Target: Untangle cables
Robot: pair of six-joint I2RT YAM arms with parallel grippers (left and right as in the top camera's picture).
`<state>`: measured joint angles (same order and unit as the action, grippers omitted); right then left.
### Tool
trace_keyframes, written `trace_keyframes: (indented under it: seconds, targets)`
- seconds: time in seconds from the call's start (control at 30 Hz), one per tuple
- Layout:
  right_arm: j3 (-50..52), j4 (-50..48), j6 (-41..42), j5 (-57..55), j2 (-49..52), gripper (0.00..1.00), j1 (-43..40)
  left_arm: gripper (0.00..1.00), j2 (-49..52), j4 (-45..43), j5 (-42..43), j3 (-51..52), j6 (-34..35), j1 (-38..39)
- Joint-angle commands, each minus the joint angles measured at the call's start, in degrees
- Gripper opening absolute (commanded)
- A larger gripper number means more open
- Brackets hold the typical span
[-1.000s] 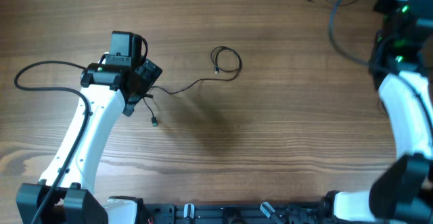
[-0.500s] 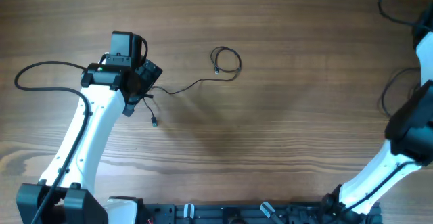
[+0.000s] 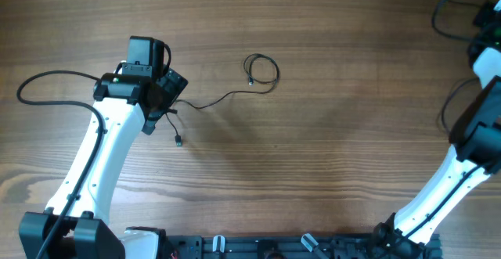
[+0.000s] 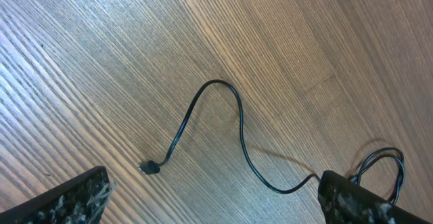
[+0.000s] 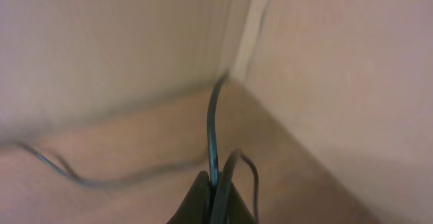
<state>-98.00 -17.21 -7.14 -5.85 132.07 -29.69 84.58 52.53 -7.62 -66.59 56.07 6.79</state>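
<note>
A thin black cable (image 3: 227, 96) lies on the wooden table, with a small coil (image 3: 262, 69) at its far end and a plug (image 3: 179, 141) near my left gripper (image 3: 162, 96). In the left wrist view this cable (image 4: 238, 126) snakes across the wood, its plug (image 4: 150, 167) just ahead of my left gripper (image 4: 216, 210). That gripper is open, with nothing between its fingers (image 4: 67, 198). My right gripper (image 5: 214, 182) is shut on another black cable (image 5: 212, 119), which rises from the fingertips. In the overhead view the right gripper's fingers are just out of frame at the far right corner.
The right arm (image 3: 470, 134) stretches along the table's right edge to the far corner. A dark cord loop (image 3: 448, 10) hangs near that corner. A thicker black wire (image 3: 47, 77) arcs from the left arm. A wall corner (image 5: 243, 41) stands close behind the right gripper.
The right arm has swung down and out toward the far right corner, carrying its cable with it. The left arm and the cable by it have not moved.
</note>
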Motion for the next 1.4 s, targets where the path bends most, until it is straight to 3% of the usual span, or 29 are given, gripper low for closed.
trace_keyframes:
  seconds: [0.0,0.13,0.33,0.43,0.57,0.7,0.9,1.03,1.17,1.37]
  targets:
    - [-5.05,-0.81,6.45,9.31,-13.92,0.04,-1.51,1.00,-0.42,0.02,-0.37,-0.48,-0.11,-0.20]
    - [-5.09,1.01,14.49,7.41,-23.08,0.04,-2.80,1.00,-0.42,0.02,-0.37,-0.48,-0.11,-0.20]
    - [-5.09,12.66,38.03,-15.43,-29.53,0.04,-2.84,1.00,-0.42,0.02,-0.37,-0.48,-0.11,-0.20]
    - [-5.05,17.55,45.66,-15.54,-29.35,0.04,-2.64,1.00,-0.42,0.02,-0.37,-0.48,-0.11,-0.20]
    - [-4.68,24.83,68.67,-11.93,-27.39,0.04,-1.49,1.00,-0.42,0.02,-0.37,-0.48,-0.11,-0.20]
    - [-4.68,22.93,77.35,-4.96,-23.58,0.05,1.03,1.00,-0.42,0.02,-0.37,-0.48,-0.11,-0.20]
    - [-4.68,19.43,77.50,-11.74,-20.76,0.04,5.60,1.00,-0.42,0.02,-0.37,-0.48,-0.09,-0.20]
    - [-4.70,10.56,67.67,-14.56,-14.93,0.04,6.03,1.00,-0.42,0.02,-0.37,-0.48,-0.09,-0.20]
    - [-4.68,10.82,67.32,-23.04,-8.83,0.05,5.68,1.00,-0.42,0.02,-0.37,-0.48,-0.11,-0.20]
    - [-4.72,11.13,67.89,-17.86,-6.10,0.04,7.17,1.00,-0.42,0.02,-0.37,-0.48,-0.11,-0.20]
